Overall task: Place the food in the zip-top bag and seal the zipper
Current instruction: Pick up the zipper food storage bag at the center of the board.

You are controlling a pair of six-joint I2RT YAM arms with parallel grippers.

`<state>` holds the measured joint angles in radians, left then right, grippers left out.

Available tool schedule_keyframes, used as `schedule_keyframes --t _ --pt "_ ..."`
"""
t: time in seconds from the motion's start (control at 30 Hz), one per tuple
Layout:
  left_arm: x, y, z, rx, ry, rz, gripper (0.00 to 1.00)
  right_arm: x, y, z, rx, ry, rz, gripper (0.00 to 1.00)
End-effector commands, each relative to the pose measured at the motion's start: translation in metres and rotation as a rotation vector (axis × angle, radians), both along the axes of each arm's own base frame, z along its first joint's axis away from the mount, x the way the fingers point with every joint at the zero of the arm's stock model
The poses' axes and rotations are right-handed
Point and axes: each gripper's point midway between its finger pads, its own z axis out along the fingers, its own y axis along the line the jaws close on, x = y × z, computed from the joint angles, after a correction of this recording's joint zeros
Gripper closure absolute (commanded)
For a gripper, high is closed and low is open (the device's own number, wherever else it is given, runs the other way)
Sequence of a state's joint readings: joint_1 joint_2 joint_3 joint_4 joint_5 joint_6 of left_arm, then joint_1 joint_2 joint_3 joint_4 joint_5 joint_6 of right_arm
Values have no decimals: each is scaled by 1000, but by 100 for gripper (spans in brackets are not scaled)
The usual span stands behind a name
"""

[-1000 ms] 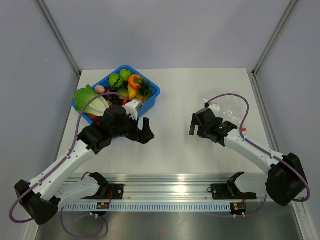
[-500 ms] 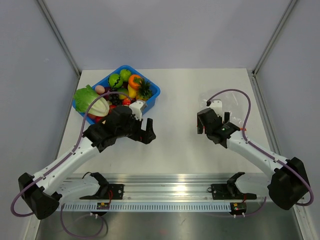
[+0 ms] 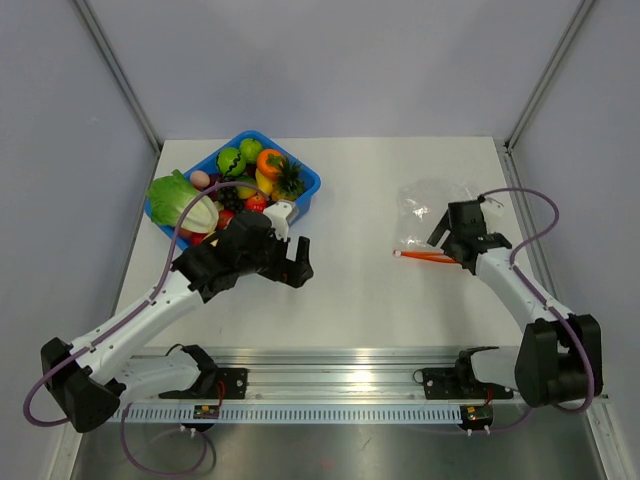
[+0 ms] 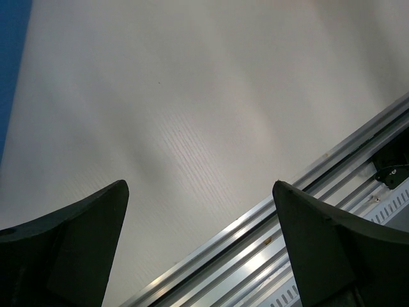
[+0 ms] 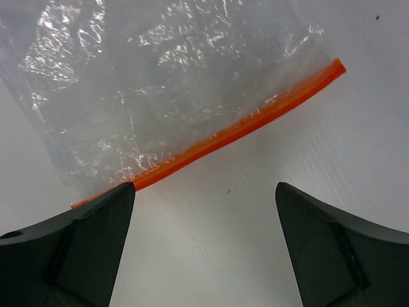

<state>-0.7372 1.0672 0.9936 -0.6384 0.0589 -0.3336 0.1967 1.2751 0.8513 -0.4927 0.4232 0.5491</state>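
We see right fingers [image 5: 83,249] spread wide, empty, hovering over the thin clear crinkly zip-top bag [image 5: 160,83] near the surface's right edge, red-orange zipper strip [image 5: 217,137] along its near side. Left fingers [image 4: 77,243] are spread too, beside the blue plastic bin [image 3: 308,190] of colourful toy food [image 3: 268,160] at the far-left corner. We'd pinch just one film layer behind the strip, prob. Count: 1 bag, 1 bin, approx. fifteen food pcs, heaped.

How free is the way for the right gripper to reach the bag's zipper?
Probably yes: the right gripper is open, hovering right by the zipper, and nothing lies between them.
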Motion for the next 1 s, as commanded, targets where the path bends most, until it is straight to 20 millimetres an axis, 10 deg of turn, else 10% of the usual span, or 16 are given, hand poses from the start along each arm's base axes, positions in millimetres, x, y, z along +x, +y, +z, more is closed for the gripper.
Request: schedule_keyframes --t 0.0,0.33,0.8,0.93,0.97 --pt "4 0 26 -52 -71 23 1 9 22 5 319 -145 -54 1" --pt "3 1 27 -57 -75 24 1 20 15 -37 543 -233 -208 0" --pt "2 -4 22 -66 -53 12 1 46 -3 -50 526 -303 -257 32" --pt "0 -9 20 -71 -36 -17 1 57 -6 -46 540 -342 -270 64" --pt "0 -9 18 -70 -32 -9 1 58 -6 -46 547 -343 -274 86"
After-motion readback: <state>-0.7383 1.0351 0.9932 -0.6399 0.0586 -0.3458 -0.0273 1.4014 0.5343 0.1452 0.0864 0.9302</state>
